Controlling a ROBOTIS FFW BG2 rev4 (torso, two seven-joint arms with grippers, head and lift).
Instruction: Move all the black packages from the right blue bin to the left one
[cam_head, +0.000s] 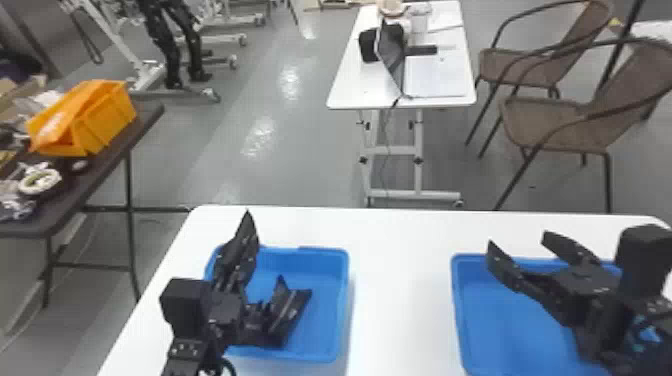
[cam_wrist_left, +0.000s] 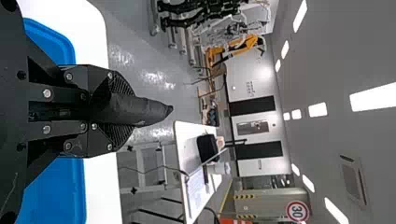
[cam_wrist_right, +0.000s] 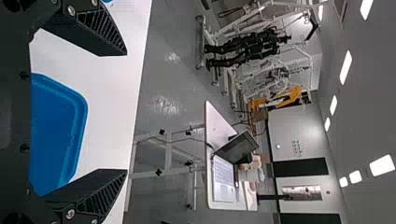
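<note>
A white desk (cam_head: 400, 300) carries everything in the task. Beyond its left side is a dark table (cam_head: 145, 112), and farther back a small white table (cam_head: 345, 95) beside two brown chairs (cam_head: 555, 122). On the desk sit the right blue bin (cam_head: 505, 320) and, well apart from it, the left blue bin (cam_head: 325, 320). An orange crate (cam_head: 107, 120) (with an orange sheet across it) rests on the dark table. The right end effector (cam_head: 517, 239) is above the right blue bin, released, its two fingers spread wide with nothing between them. The left end effector (cam_head: 236, 252) is above the left blue bin; its wrist view shows it clenched around a black package (cam_wrist_left: 140, 110), whose narrow end sticks out past the ribbed pads.
</note>
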